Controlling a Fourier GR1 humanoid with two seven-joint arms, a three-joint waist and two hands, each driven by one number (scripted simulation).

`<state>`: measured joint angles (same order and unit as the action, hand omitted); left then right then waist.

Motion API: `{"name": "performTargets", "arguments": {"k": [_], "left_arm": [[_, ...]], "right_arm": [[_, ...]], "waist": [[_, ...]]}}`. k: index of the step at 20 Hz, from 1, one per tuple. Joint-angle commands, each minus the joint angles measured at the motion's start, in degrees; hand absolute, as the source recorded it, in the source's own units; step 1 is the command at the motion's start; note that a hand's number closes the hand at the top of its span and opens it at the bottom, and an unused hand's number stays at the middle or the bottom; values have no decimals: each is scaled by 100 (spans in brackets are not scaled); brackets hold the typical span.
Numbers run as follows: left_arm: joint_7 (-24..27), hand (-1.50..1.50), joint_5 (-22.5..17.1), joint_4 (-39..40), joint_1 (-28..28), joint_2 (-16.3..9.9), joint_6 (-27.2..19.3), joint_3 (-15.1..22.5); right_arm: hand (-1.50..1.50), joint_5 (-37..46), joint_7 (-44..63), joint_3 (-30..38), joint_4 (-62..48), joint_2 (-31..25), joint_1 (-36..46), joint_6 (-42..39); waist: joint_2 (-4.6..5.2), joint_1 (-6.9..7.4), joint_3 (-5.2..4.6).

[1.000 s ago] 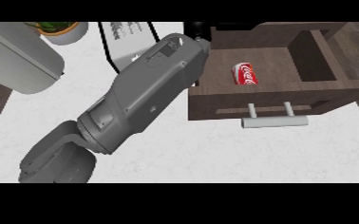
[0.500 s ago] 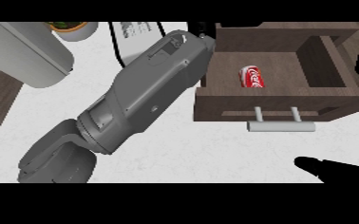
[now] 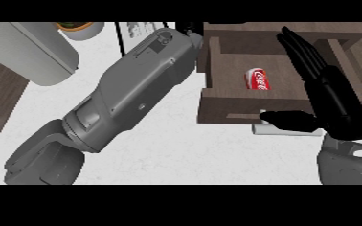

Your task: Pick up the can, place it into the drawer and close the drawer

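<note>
Inside the open drawer (image 3: 212,98) the red can (image 3: 258,79) lies on its side, free of either arm. Over the drawer's right part the right robot hand (image 3: 332,100) is spread open with straight fingers, holding nothing; its thumb covers part of the pale handle (image 3: 267,130). Most of the left robot hand is hidden beyond its grey forearm, so its fingers cannot be made out. At the top edge a plant pot (image 3: 79,28) is cut off above the white counter (image 3: 184,153).
</note>
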<state>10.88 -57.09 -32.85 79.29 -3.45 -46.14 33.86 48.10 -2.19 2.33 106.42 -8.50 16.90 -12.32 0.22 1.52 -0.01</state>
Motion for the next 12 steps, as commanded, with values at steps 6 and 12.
{"name": "performTargets", "arguments": {"k": [6,12], "left_arm": [[-412,-150,316,-584,-345,-588,-48,127],[-828,-150,497,-1312,-539,-1035,-202,106]], "right_arm": [[-150,1661,-162,-776,-2282,-32,1023,966],[-150,1837,-463,-343,-4087,24,1598,1973]], "waist": [[7,137,0],[-8,113,6]]}}
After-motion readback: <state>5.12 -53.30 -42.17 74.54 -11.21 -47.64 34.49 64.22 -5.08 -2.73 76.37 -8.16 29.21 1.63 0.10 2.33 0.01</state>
